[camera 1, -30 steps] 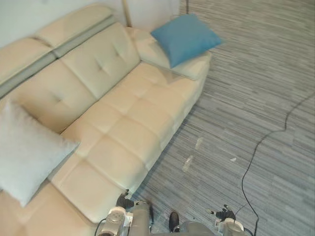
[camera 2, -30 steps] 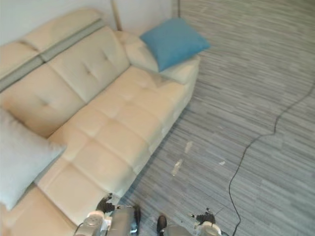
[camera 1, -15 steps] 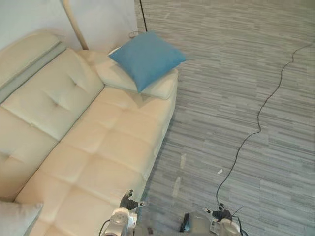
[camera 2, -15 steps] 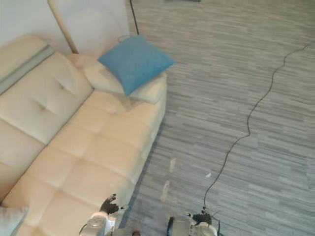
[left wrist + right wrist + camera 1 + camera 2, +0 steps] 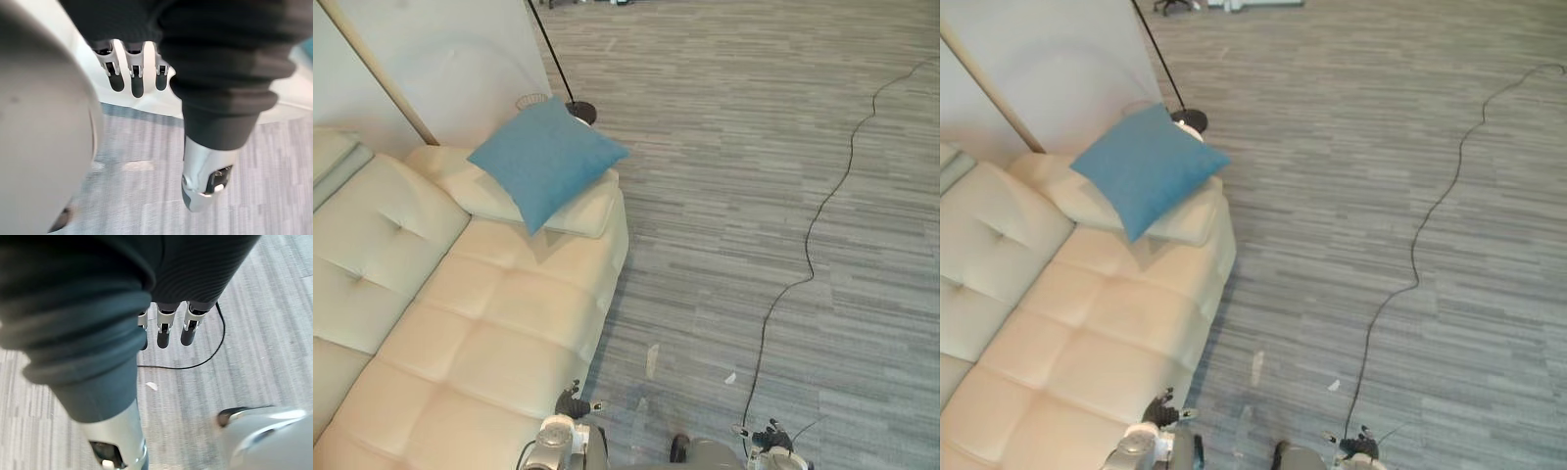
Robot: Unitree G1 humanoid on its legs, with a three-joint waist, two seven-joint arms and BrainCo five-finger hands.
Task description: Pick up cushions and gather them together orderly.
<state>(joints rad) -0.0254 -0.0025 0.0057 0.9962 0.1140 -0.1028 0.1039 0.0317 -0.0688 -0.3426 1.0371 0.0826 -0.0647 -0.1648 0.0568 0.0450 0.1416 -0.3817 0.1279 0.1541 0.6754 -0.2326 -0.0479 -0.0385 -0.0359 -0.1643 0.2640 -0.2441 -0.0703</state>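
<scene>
A blue cushion (image 5: 543, 157) lies tilted on the cream armrest pad (image 5: 582, 211) at the far end of the beige sofa (image 5: 489, 323). My left hand (image 5: 570, 403) hangs low at the sofa's front edge, well short of the cushion. In the left wrist view its fingers (image 5: 131, 81) and thumb (image 5: 203, 178) are straight and hold nothing. My right hand (image 5: 770, 434) hangs over the carpet to the right, its fingers (image 5: 166, 330) also straight and empty.
A floor lamp's round base (image 5: 579, 112) and thin pole stand just behind the blue cushion, by a white wall panel (image 5: 450, 59). A wooden strip runs along its edge. Grey striped carpet (image 5: 754, 176) spreads to the right, with small white scraps (image 5: 651, 360) near the sofa.
The camera has swung to the right: the pale grey cushion on the sofa's left has left the picture and the blue cushion now sits left of centre. Both hands still hang empty.
</scene>
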